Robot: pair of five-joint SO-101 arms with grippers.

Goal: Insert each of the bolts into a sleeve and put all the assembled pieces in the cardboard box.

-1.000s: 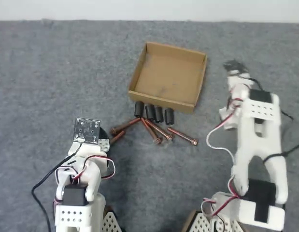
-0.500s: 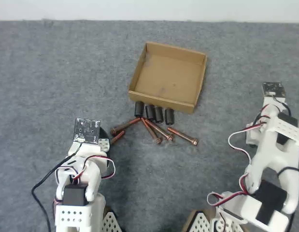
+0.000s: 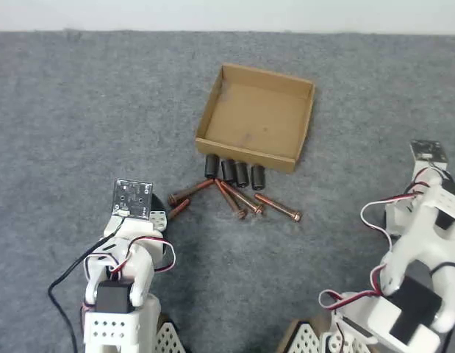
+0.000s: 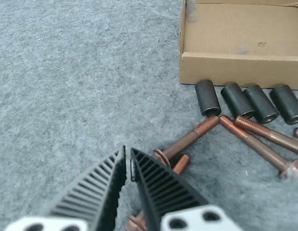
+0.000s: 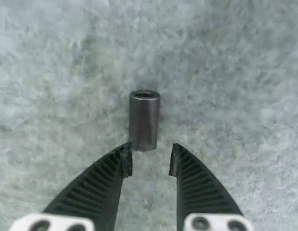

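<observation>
Several black sleeves [image 3: 234,171] lie in a row before the cardboard box [image 3: 301,157], with several copper bolts [image 3: 239,198] fanned out just in front of them. My left gripper [image 4: 127,158] is shut with nothing between its fingers, low over the carpet beside two bolts. The sleeves [image 4: 208,97] and the box [image 4: 235,70] lie beyond it. My right gripper [image 5: 149,161] stands open over the carpet, far right of the box. One more sleeve [image 5: 144,120] lies on its side there, its near end level with the fingertips.
Grey carpet covers the whole table. The left arm [image 3: 124,272] stands at the front left and the right arm [image 3: 422,243] at the front right. The box's open inside [image 3: 260,110] holds nothing.
The right arm has drawn back from beside the box's right wall, to the right and toward the front. The left arm, bolts and sleeves have kept still.
</observation>
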